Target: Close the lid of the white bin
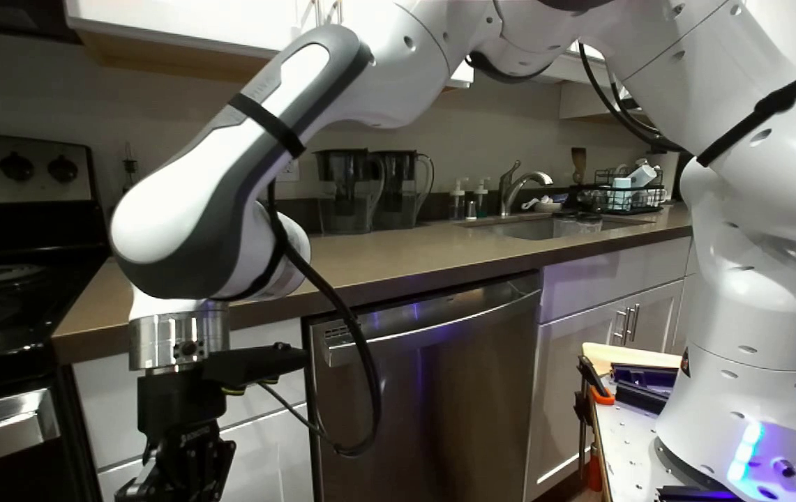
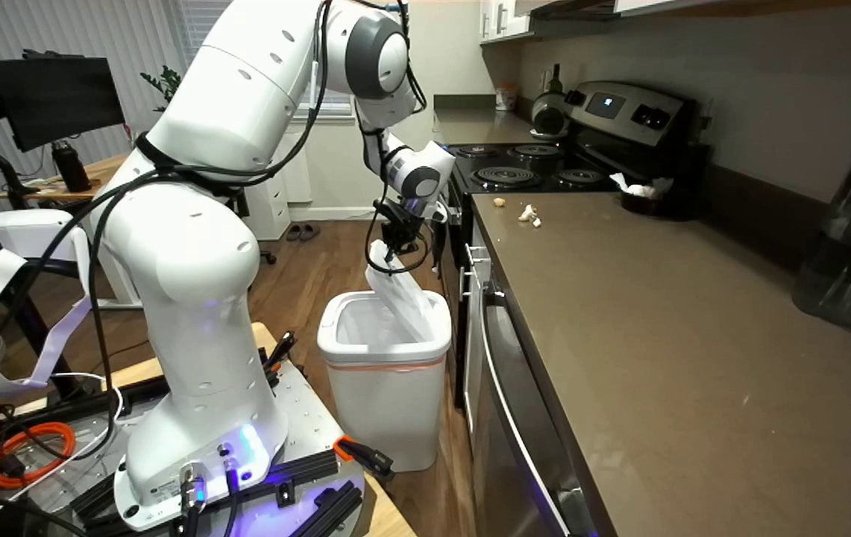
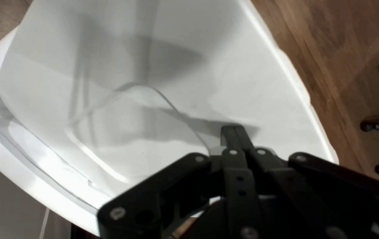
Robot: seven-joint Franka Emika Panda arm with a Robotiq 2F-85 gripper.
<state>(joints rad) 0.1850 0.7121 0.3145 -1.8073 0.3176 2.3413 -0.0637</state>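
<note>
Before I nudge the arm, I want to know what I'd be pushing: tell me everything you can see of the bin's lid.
The lid is a smooth white panel, apparently plastic, with rounded corners and, in the wrist view, a rounded inner outline. It is open, steeply tilted above the white bin, its lower end down at the opening; how it joins there cannot be seen. The claw, shut, is right by its face; whether it touches, I cannot tell.

brown wood floor (image 2: 306, 267); pale wall (image 2: 456, 60); vertical blinds (image 2: 138, 33) beyond a wooden desk (image 2: 104, 170). brown countertop (image 2: 664, 358) beside a black stove (image 2: 541, 170); steel dishwasher (image 1: 446, 397) beneath, faint violet reflections on its front; white cabinets (image 1: 188, 17) overhead.
</note>
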